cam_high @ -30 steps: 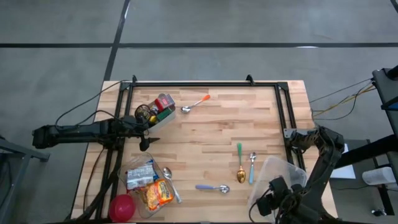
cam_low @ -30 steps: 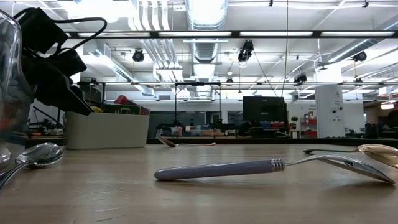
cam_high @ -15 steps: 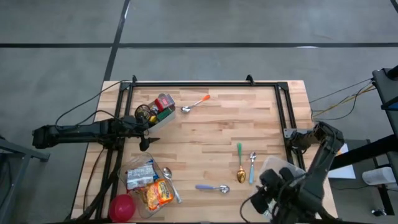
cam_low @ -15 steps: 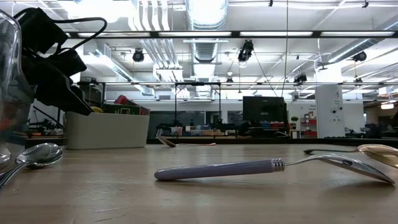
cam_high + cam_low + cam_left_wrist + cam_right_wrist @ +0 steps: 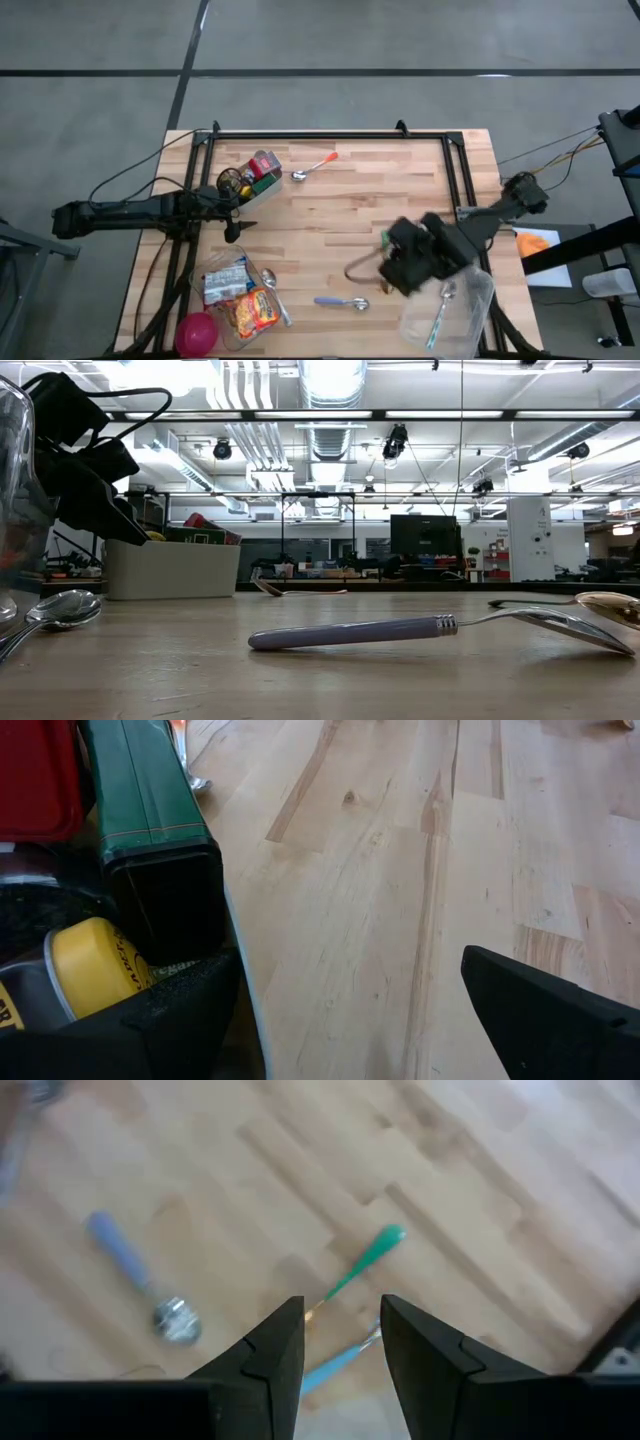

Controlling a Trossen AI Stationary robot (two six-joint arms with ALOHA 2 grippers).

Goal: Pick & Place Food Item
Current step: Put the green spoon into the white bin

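You've got the food items at the table's near-left corner: an orange snack packet (image 5: 252, 312) lying flat in a clear container (image 5: 266, 277), a silvery-blue wrapped pack (image 5: 224, 282) touching it, and a red ball-shaped thing (image 5: 196, 332) just beside.

No text, label, brand or number can be read in any view; the yellow can (image 5: 88, 960) in the left wrist view carries some dark letters, but they are cut off and blurred, so I cannot tell what they say
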